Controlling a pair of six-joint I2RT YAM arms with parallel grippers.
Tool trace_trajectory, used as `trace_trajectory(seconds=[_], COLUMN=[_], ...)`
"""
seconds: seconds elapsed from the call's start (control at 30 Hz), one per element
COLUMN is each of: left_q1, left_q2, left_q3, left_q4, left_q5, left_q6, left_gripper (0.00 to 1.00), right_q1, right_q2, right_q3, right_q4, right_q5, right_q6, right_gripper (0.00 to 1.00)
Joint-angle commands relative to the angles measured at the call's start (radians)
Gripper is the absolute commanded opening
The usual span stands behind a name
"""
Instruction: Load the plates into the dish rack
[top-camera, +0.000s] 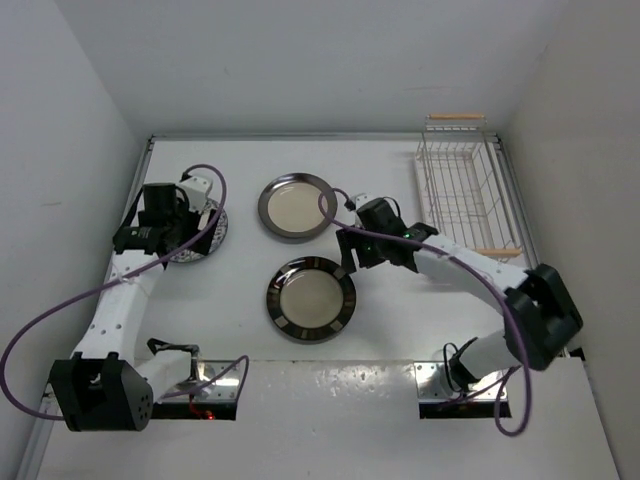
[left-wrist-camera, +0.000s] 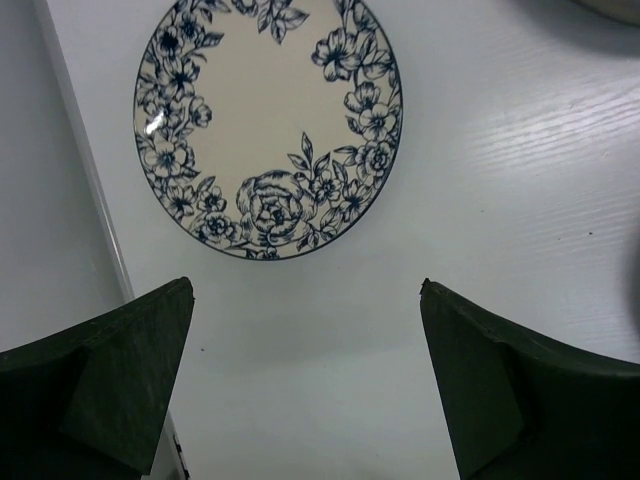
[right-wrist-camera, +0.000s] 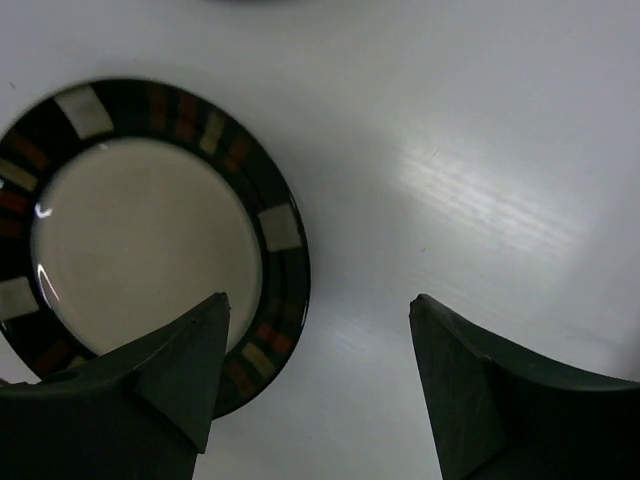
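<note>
The white-and-blue floral plate (left-wrist-camera: 268, 125) lies flat on the table at the far left; in the top view (top-camera: 212, 232) my left arm covers most of it. My left gripper (left-wrist-camera: 305, 290) is open and empty, hovering just short of its near rim (top-camera: 165, 235). The dark-rimmed cream-centred plate (top-camera: 297, 207) lies at the back centre. The dark-rimmed plate with pale rim marks (top-camera: 311, 299) lies in front of it. My right gripper (top-camera: 348, 252) is open and empty above that plate's right rim (right-wrist-camera: 280, 230), one finger over the rim (right-wrist-camera: 320, 300). The dish rack (top-camera: 462, 190) stands at the back right, with nothing in it.
White walls close in the table on the left, back and right. The table's left edge strip (left-wrist-camera: 90, 180) runs close beside the floral plate. Purple cables loop from both arms. The rack's wooden handles (top-camera: 455, 118) lie at its far and near ends.
</note>
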Motion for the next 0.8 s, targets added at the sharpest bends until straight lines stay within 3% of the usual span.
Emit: trace_trajectory(seconds=[0.0,0.17,0.27,0.47,0.6,0.77], left_q1=[0.056,0.149,0.183,0.226,0.226,0.226], left_q2=[-0.016,0.019,0.051,0.114,0.132,0.152], left_q3=[-0.044,-0.07,-0.061,-0.012,0.009,0.019], left_q4=[0.023,0.032,0.032,0.032,0.023,0.023], left_q5=[0.025,0.071,0.092,0.114,0.123,0.123], left_q6=[-0.031,-0.053,-0.053,-0.08,-0.08,-0.071], left_gripper=[1.0,1.0,1.0,1.0,1.0,1.0], right_q1=[-0.047,-0.081,-0.09,-0.105,-0.117,-0.145], right_q2=[0.107,0.211,0.259,0.389,0.418,0.334], right_q3=[-0.057,-0.117,-0.183,-0.279,-0.287,-0.221], right_q4=[0.102,0.184,0.322,0.552,0.583,0.499], right_q5=[-0.276,-0.424,-0.491,-0.671,-0.686,-0.703], right_q6=[0.129,0.146,0.165,0.227,0.248,0.233], right_gripper=[0.74,0.73,0.66,0.42,0.04,0.0])
